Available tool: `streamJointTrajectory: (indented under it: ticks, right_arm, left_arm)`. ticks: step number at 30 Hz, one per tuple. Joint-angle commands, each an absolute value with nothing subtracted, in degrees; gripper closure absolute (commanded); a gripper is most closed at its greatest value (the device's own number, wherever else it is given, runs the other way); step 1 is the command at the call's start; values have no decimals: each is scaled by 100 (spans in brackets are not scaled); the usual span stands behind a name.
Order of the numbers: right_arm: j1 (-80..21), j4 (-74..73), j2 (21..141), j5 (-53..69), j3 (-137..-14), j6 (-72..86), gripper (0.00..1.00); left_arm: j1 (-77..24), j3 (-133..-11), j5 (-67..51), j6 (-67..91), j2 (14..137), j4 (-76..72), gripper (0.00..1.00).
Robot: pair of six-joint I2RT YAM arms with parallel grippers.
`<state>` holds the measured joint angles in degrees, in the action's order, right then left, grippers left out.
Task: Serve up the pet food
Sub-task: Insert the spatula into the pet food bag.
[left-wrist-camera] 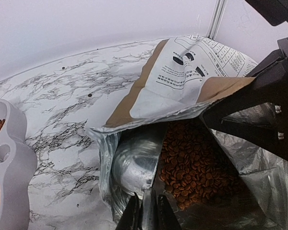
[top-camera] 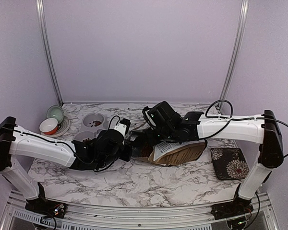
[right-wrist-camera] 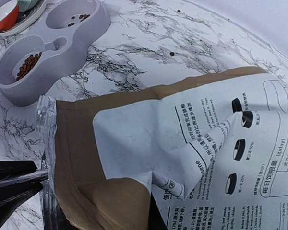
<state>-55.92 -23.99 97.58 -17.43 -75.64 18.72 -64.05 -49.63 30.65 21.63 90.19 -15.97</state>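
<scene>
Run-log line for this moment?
left tool: holds scoop inside bag | right tool: pinches bag rim | pet food: in bag and feeder

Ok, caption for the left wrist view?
Left gripper holds a metal scoop in the open bag beside kibble; right gripper pinches the rim.

Two white-and-black robot arms reach inward from opposite sides and nearly meet in the middle. The left arm (top-camera: 38,146) stretches low towards the right. Its left gripper (left-wrist-camera: 149,215) is pinched almost closed on the thin handle of a metal scoop (left-wrist-camera: 134,163). The right arm (top-camera: 230,127) extends to the left with its wrist bent downward. Its right gripper (right-wrist-camera: 38,175) is clamped tight on the open edge of a bag (right-wrist-camera: 134,139).
</scene>
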Motion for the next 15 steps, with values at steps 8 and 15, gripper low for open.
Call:
streamJointTrajectory:
  ticks: [8,15]
  right_arm:
    - [-5563,-2259,9809,-1865,-7898,1842,100]
    - [-5565,-2253,9792,-1854,-7859,1856,100]
  left_arm:
    - [-6272,-4812,3047,3046,9369,-1687,100]
    - [-6225,-4669,2655,3410,9399,-1837,100]
